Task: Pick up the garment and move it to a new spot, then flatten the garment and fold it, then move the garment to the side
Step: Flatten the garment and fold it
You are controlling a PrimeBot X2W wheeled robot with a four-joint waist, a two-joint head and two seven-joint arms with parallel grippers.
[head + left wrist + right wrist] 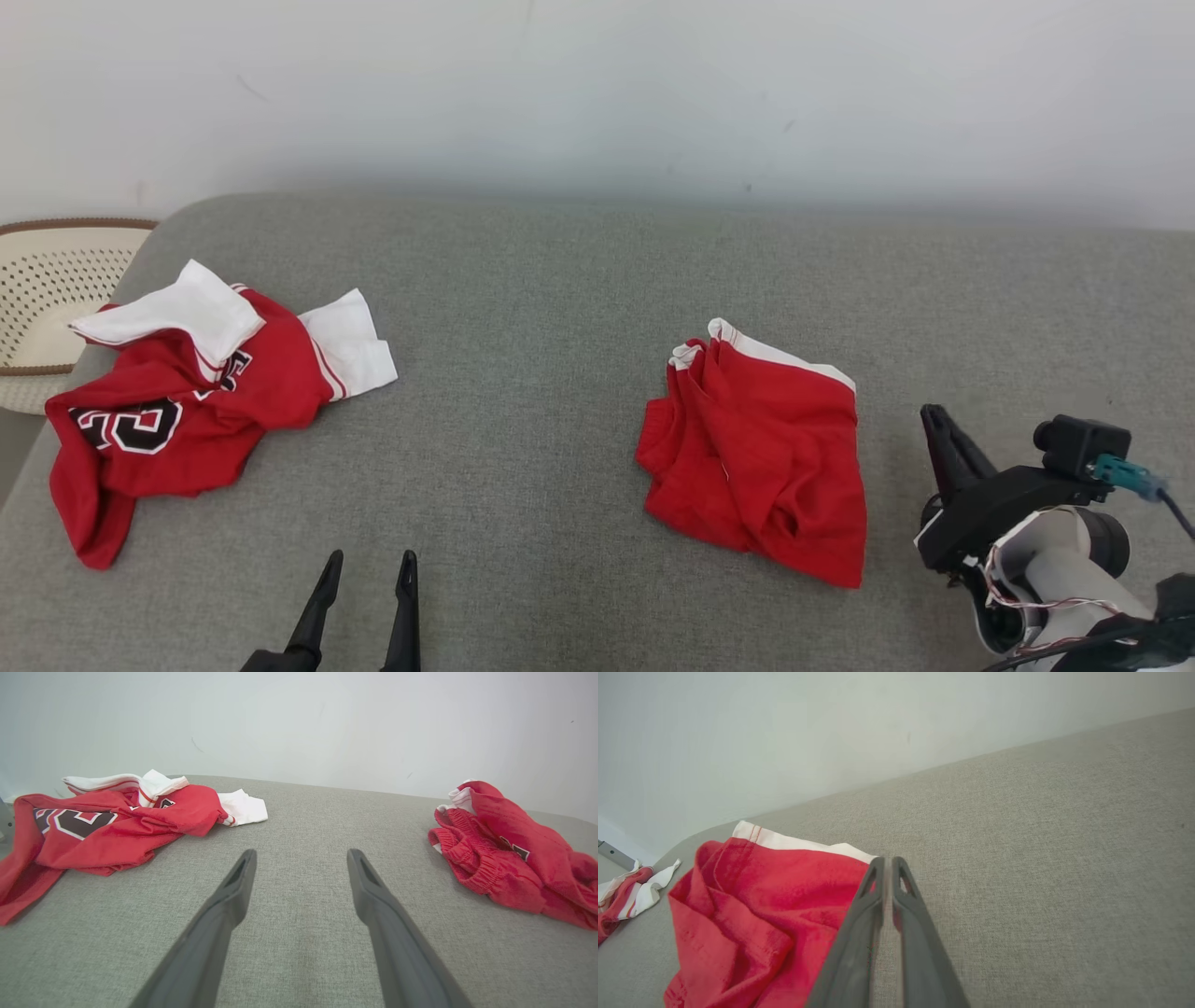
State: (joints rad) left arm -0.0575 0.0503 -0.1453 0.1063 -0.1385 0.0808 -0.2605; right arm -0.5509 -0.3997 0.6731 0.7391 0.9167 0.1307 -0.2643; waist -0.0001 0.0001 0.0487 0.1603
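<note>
Head view: red shorts (pixel 766 467) lie crumpled right of centre on the grey upholstered surface (pixel 541 308), right gripper (pixel 936 425) near them with jaws pressed together, left gripper (pixel 372 560) at the near edge with jaws spread, a red-and-white jersey (pixel 187 401) bunched far left by a basket (pixel 47 280). Left wrist view: spread jaws aim at bare fabric between both garments, shorts' elastic waistband rumpled at right. Right wrist view: pressed jaws point at the shorts' white-trimmed edge; for the pickup they likely need to part first, then pinch a thick fold, not one layer.

Black right hand (pixel 934 416), pale forearm (pixel 1060 565), teal connector (pixel 1123 473)
</note>
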